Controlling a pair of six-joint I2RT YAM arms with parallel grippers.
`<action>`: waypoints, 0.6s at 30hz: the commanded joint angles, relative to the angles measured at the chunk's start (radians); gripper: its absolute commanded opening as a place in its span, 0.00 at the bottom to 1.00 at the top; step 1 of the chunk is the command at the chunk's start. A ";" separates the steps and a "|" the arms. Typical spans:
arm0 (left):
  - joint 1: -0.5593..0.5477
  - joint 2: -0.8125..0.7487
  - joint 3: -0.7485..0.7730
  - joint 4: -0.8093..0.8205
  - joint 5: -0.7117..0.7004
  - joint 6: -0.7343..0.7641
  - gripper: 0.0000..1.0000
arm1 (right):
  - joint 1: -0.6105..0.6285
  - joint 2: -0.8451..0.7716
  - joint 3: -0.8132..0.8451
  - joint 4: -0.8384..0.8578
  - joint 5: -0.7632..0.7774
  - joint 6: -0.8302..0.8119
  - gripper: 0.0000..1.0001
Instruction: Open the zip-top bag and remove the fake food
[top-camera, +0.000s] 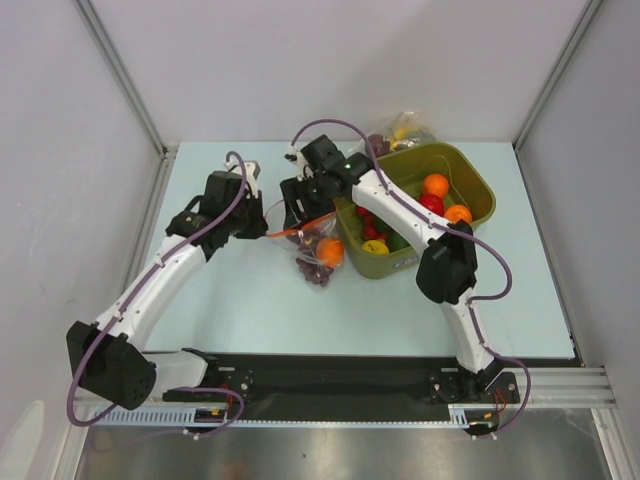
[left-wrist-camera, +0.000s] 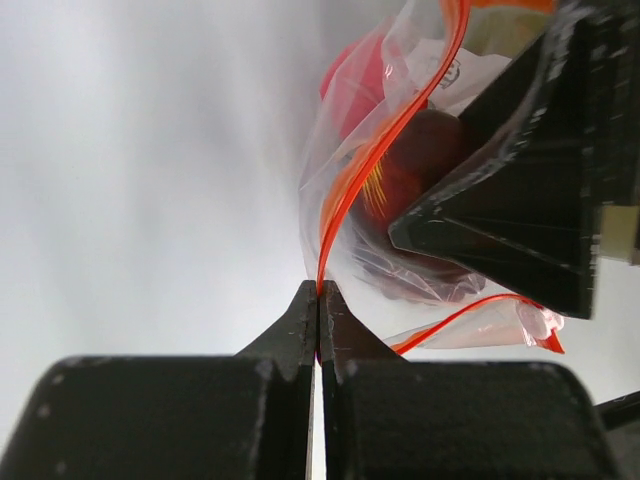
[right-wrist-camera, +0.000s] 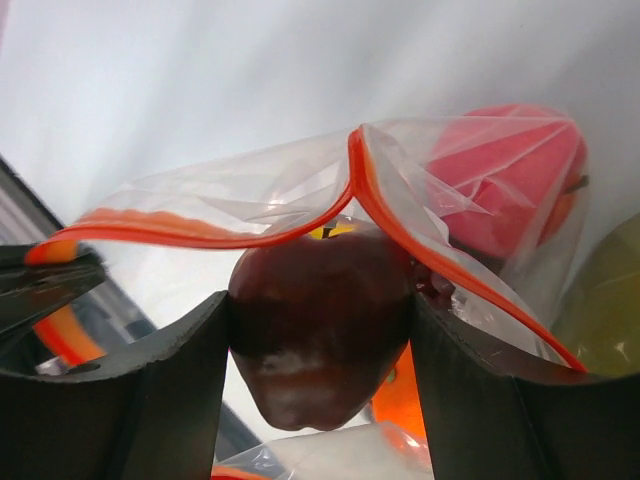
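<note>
The left end effector (left-wrist-camera: 318, 292) is seen pressed together on the red zip strip (left-wrist-camera: 345, 190) of the bag (left-wrist-camera: 340, 130), one lip being pinched at the very fingertips. The right end effector (right-wrist-camera: 320, 300) is spread partway at the bag's mouth, with both fingers (right-wrist-camera: 180, 390) laid against the sides of a maroon fruit (right-wrist-camera: 320, 350), which is gripped between them. The bag is found at mid-desk, between the two end effectors and just beside the left wall of an olive bin (top-camera: 478, 188); whether it touches that wall cannot be told. Bare desk (top-camera: 250, 300) is left in front of the bag and to its left, while walls close the far and side edges. From above, an orange fruit (top-camera: 331, 251) and grapes (top-camera: 313, 272) are shown low in the bag. The red apple (right-wrist-camera: 510, 165) behind the plastic is shown by the wrist views alone.
</note>
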 joint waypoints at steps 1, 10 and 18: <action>0.013 0.020 -0.004 0.022 0.021 0.027 0.00 | -0.033 -0.085 0.049 -0.022 -0.100 0.048 0.48; 0.012 0.050 0.010 0.042 0.025 0.021 0.00 | -0.107 -0.088 0.085 0.105 -0.305 0.185 0.47; 0.012 0.077 0.025 0.057 0.034 0.011 0.00 | -0.111 -0.091 0.093 0.187 -0.402 0.259 0.47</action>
